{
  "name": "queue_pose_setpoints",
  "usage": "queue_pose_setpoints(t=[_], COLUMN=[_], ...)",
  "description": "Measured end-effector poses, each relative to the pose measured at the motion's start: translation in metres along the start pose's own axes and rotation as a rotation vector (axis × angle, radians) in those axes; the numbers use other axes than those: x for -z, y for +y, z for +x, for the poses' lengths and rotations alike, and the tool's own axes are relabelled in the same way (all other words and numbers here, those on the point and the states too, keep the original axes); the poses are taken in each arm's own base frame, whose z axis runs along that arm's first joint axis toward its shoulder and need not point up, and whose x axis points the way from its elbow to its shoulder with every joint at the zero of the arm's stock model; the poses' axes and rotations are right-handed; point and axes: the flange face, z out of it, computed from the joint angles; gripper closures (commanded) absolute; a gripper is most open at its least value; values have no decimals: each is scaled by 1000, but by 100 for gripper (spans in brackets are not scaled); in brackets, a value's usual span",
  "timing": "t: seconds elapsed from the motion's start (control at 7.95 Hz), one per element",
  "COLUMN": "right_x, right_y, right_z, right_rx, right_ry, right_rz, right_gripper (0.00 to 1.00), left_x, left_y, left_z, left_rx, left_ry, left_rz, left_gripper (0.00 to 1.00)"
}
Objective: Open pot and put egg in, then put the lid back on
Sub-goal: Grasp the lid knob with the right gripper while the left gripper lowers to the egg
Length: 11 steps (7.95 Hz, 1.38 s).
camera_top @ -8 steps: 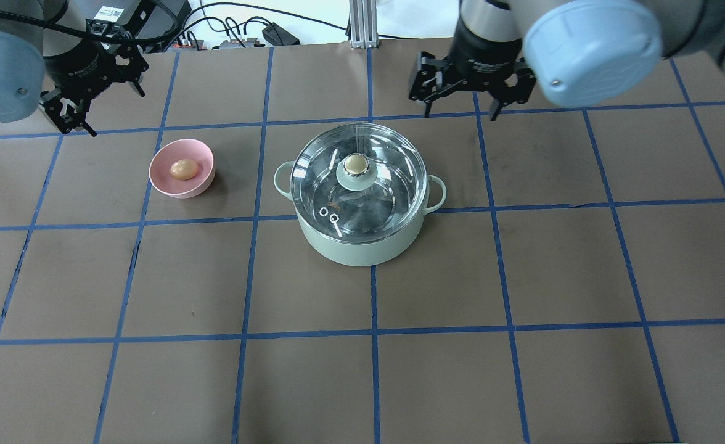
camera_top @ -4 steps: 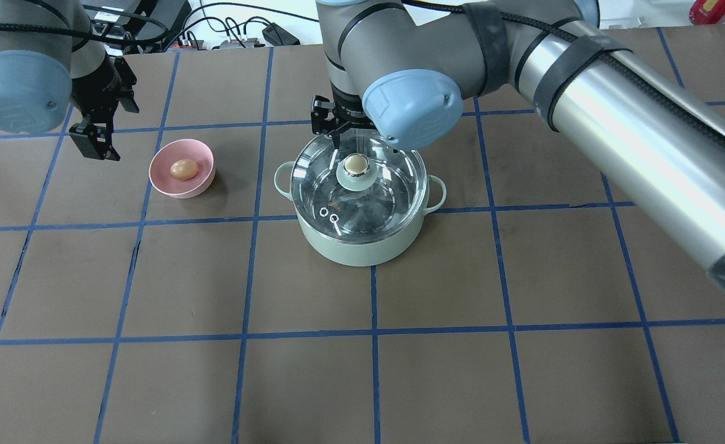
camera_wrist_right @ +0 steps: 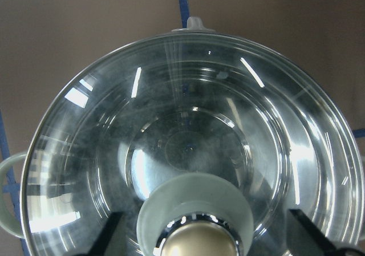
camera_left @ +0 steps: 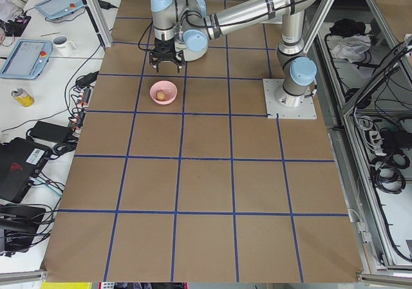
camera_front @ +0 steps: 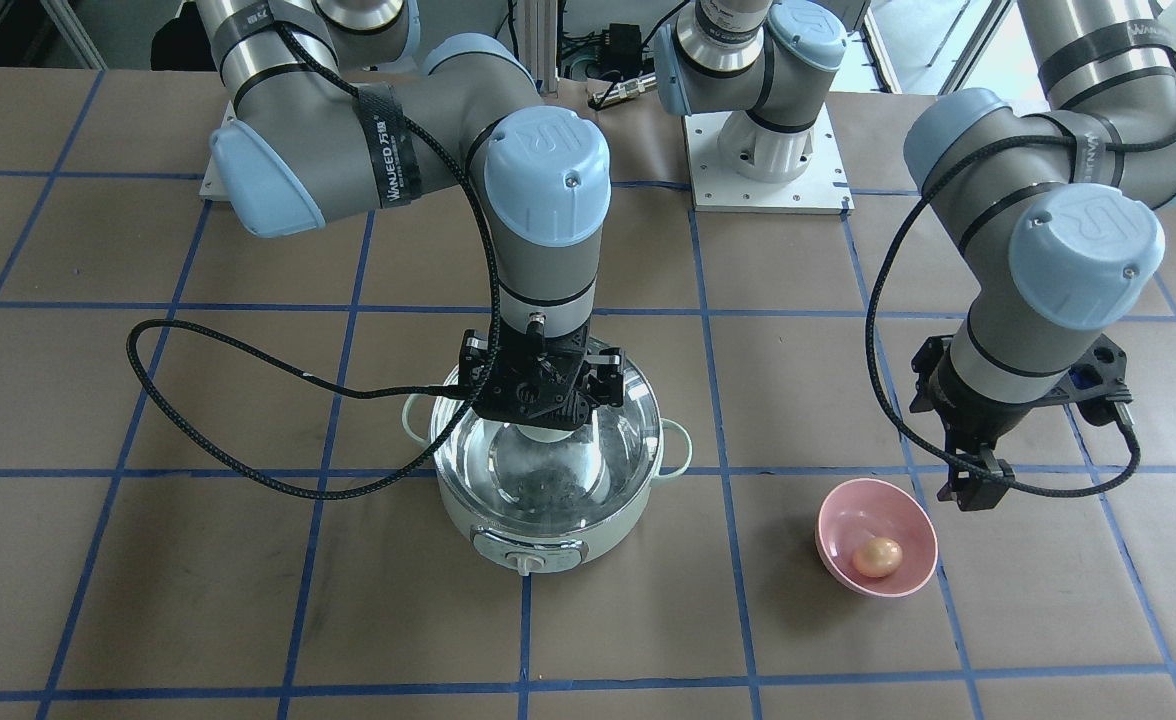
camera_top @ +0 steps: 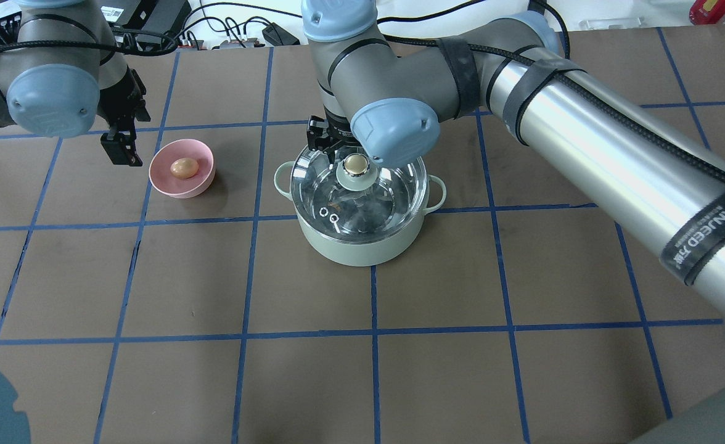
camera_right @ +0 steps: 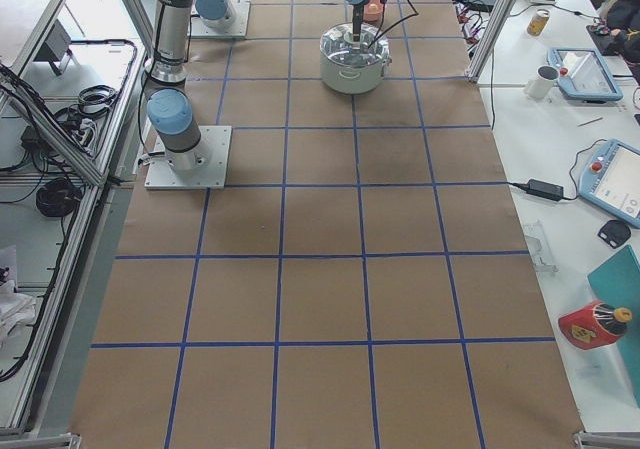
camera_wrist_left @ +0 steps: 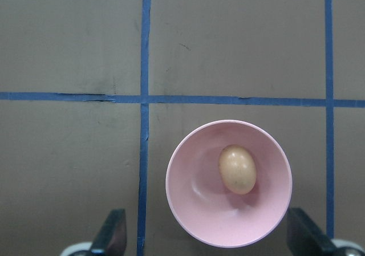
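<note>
The mint-green pot (camera_top: 362, 246) stands mid-table with the glass lid (camera_top: 375, 200) on it. The beige knob (camera_top: 356, 163) is on top, and the dial (camera_front: 526, 560) faces away from the robot. My right gripper (camera_front: 540, 405) hangs just over the lid's middle and is open. In the right wrist view (camera_wrist_right: 208, 239) its fingertips straddle the knob without touching it. The egg (camera_top: 184, 168) lies in a pink bowl (camera_top: 199, 185). My left gripper (camera_top: 123, 148) is open and empty, above the table by the bowl's outer side. Its wrist view shows the egg (camera_wrist_left: 237, 169).
The table is brown paper with a blue tape grid. A black cable (camera_front: 248, 450) loops down from the right arm beside the pot. The two arm bases (camera_front: 763, 150) stand at the robot's edge.
The right arm has swung in from the table's robot-right side and lowered its open gripper over the lid knob. The left gripper has moved closer to the pink bowl.
</note>
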Motion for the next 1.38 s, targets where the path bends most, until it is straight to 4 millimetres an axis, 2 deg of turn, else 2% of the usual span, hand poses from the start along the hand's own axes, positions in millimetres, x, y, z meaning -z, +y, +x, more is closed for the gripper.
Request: queue_pose_setpoints(t=[0.13, 0.25, 0.38, 0.5, 0.63, 0.75, 1.13, 1.38], right_x=[-5, -7, -7, -6, -5, -4, -1, 27], right_y=[0, 0, 1, 2, 3, 3, 3, 6], right_z=[0, -1, -1, -1, -1, -1, -1, 7], right_rx=[-1, -3, -5, -11, -16, -18, -19, -14], right_ry=[2, 2, -4, -12, -17, -20, -24, -40], right_rz=[-2, -2, -4, -10, -14, -17, -15, 16], right_gripper=[15, 29, 42, 61, 73, 79, 79, 79], left_x=[-12, -26, -43, -61, -72, -79, -99, -109], left_y=[1, 0, -4, -9, -10, -9, -5, -6], left_z=[6, 14, 22, 29, 33, 35, 39, 41], left_rx=[24, 42, 58, 74, 83, 87, 86, 87], left_ry=[1, 0, -2, -3, -4, -4, -27, -35], left_rz=[-1, -2, -9, -16, -39, -71, -102, -99], left_gripper=[0, 6, 7, 11, 15, 15, 15, 15])
